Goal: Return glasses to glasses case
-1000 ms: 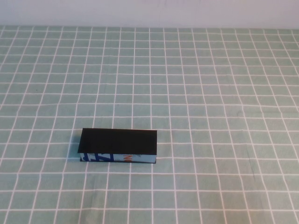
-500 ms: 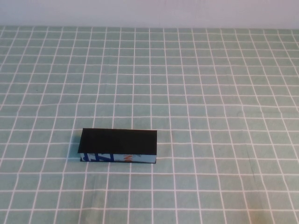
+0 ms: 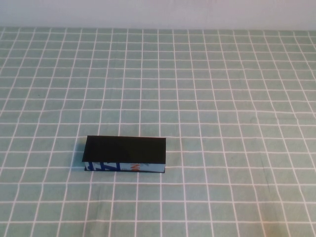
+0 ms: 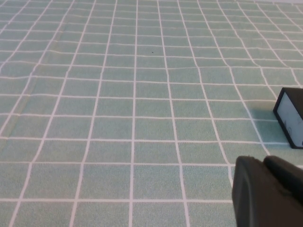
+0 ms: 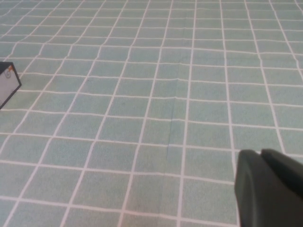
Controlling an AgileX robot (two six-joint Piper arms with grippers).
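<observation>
The glasses case (image 3: 124, 152) lies near the table's front, left of centre, with its black lid shut flat and the white, blue and orange strip facing me. The glasses are not in view. One end of the case shows in the left wrist view (image 4: 291, 118) and the other end in the right wrist view (image 5: 7, 82). My left gripper (image 4: 265, 163) is shut and empty, low over the cloth, well apart from the case. My right gripper (image 5: 260, 156) is shut and empty, farther from the case. Neither arm shows in the high view.
A green cloth with a white grid (image 3: 222, 98) covers the whole table. A pale wall (image 3: 158, 12) runs along the far edge. Nothing else stands on the cloth.
</observation>
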